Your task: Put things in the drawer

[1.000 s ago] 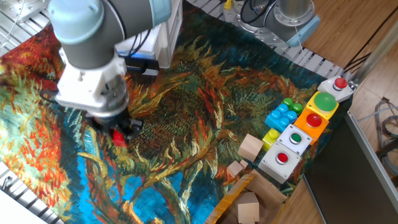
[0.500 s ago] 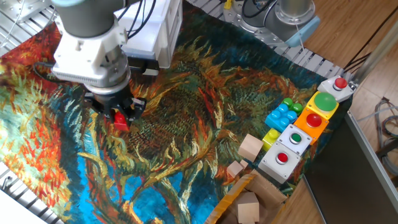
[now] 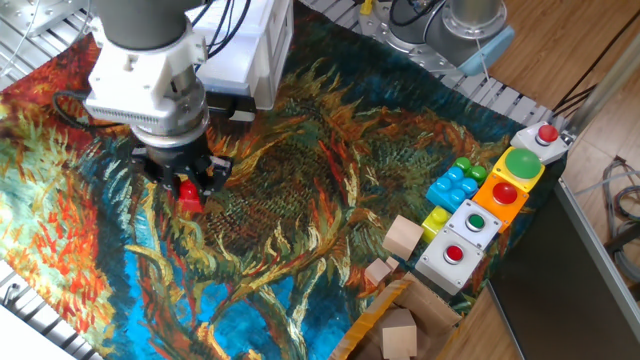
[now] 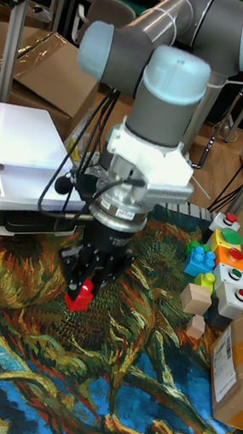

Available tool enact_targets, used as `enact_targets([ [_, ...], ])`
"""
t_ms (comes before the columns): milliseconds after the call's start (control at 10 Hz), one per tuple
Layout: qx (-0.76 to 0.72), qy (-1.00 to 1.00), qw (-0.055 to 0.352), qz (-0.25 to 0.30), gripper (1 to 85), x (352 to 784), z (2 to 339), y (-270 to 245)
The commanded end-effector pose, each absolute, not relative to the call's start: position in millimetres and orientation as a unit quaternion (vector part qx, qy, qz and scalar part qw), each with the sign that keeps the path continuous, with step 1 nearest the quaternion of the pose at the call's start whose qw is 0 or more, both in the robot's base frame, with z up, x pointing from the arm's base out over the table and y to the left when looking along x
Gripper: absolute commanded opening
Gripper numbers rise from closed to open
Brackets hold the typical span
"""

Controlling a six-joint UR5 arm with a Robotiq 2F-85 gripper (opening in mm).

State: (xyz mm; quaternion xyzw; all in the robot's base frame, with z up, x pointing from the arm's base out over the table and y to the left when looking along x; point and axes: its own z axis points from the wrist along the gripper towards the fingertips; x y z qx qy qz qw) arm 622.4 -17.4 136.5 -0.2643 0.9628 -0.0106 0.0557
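a table with a colourful cloth (image 3: 330, 180) carries a white cabinet (image 4: 18, 158) at its far edge. the gripper (image 3: 187, 188) grasps the red block (image 4: 80, 295) above the cloth. i judge the carrying step; next it must reach the drawer (image 4: 31, 186).

Worktop (image 3: 330, 60) draped in a painted sunflower-print cloth (image 3: 300, 200) of orange, blue and black. White cabinet (image 4: 17, 163) at the far left edge. Near the right edge: blue toy bricks (image 3: 452, 184), a yellow brick (image 3: 436, 220), a row of push-button boxes (image 3: 490, 210), two pale wooden cubes (image 3: 402, 238) one in front of the other. Cardboard box (image 3: 400, 320) at the front right corner.
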Motion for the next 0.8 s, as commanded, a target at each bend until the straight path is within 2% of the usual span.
enact_targets([
  [0, -0.257, 0.965, 0.047, -0.002, 1.3, 591.2, 177.5, -18.7],
  [500, -0.244, 0.968, 0.059, 0.007, 1.3, 597.5, 174.4, -11.7],
  [700, -0.232, 0.972, 0.03, 0.017, 1.3, 568.3, 182.0, -27.8],
])
